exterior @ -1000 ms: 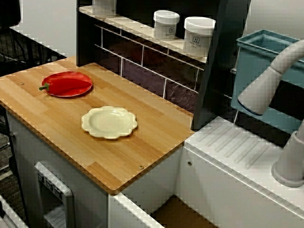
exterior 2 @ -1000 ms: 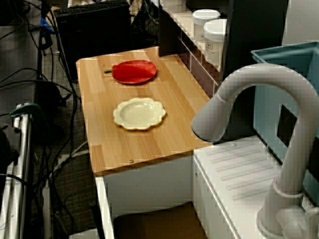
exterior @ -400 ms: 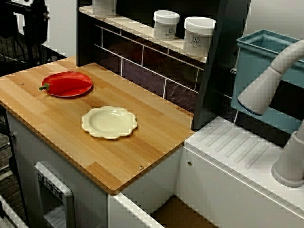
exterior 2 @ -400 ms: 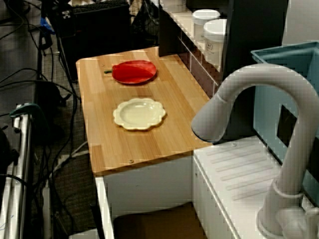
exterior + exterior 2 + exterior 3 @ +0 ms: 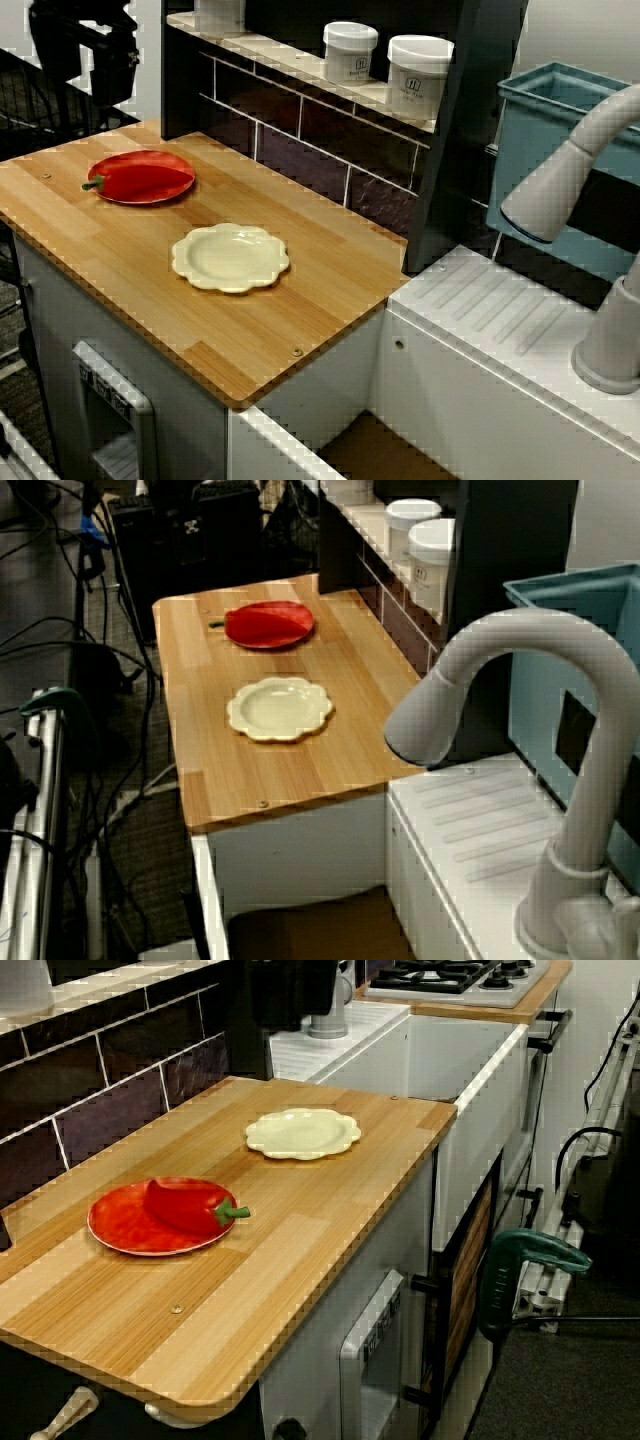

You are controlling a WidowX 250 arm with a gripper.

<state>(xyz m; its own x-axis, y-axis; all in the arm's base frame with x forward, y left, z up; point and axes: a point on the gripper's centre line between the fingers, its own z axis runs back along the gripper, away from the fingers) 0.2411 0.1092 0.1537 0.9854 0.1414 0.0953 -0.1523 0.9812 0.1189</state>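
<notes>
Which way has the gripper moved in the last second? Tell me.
Yes: the gripper has moved rightward, closer to the dark shelf post.

A pepper (image 5: 185, 1205) lies on a red plate (image 5: 115, 1232) on the wooden counter (image 5: 300, 1220), its green stem pointing toward the counter's front edge. A cream plate (image 5: 303, 1132) with a scalloped rim sits well apart, farther along. Beyond it stands a stove (image 5: 440, 975).
</notes>
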